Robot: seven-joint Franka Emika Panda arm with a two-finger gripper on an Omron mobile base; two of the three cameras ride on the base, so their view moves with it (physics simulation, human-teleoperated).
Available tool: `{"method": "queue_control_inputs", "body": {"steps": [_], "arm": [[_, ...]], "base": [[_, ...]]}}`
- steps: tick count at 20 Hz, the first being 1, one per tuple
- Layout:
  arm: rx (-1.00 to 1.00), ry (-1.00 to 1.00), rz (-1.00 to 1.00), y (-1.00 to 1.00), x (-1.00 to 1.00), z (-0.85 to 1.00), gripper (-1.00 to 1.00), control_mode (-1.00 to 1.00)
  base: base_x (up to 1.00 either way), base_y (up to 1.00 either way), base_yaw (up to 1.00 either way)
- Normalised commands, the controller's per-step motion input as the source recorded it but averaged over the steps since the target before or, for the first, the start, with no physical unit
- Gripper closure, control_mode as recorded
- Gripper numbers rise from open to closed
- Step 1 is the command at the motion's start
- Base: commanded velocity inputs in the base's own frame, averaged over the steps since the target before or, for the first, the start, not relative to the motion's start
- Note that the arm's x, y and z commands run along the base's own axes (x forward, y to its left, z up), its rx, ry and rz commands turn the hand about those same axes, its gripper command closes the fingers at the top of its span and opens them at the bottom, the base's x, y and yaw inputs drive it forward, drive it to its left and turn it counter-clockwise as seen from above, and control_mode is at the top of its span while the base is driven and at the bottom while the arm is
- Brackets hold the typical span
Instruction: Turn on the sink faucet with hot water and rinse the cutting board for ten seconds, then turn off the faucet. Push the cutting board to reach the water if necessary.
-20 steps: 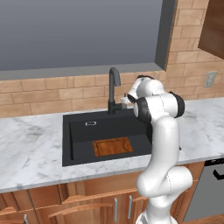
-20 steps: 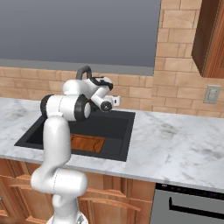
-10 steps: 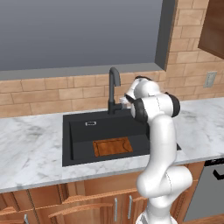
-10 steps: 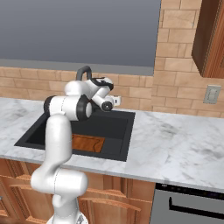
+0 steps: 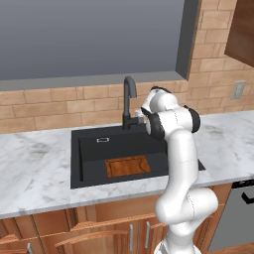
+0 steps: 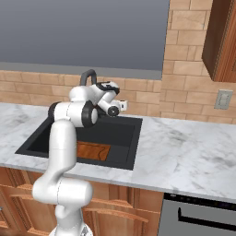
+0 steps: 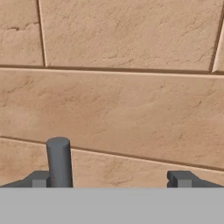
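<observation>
Arm hides faucet base; fingers cut off.

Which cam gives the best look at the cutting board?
Left base view: the cutting board lies fully in sight, flat on the sink floor near the front wall. In the right base view the arm hides its left end. The hand view faces brick wall.

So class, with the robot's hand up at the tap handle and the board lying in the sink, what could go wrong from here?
1. In the hand view the handle sits beside one finger, not centred in the hand, so a push may slip off.
2. No water is running, and the cutting board lies at the front of the sink, forward of the tap; the stream may miss it.
</observation>
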Motion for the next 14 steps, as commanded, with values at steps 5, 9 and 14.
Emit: {"method": "queue_control_inputs", "body": {"steps": [5,9,14], "arm": [[0.0,0.0,0.0,0.0,0.04,0.0,-1.0,-1.0],[0.0,0.0,0.0,0.0,0.02,0.0,-1.0,-1.0],[0.0,0.0,0.0,0.0,0.09,0.0,-1.0,-1.0]], "base": [[0.0,0.0,0.0],[0.0,0.0,0.0],[0.0,0.0,0.0]]}}
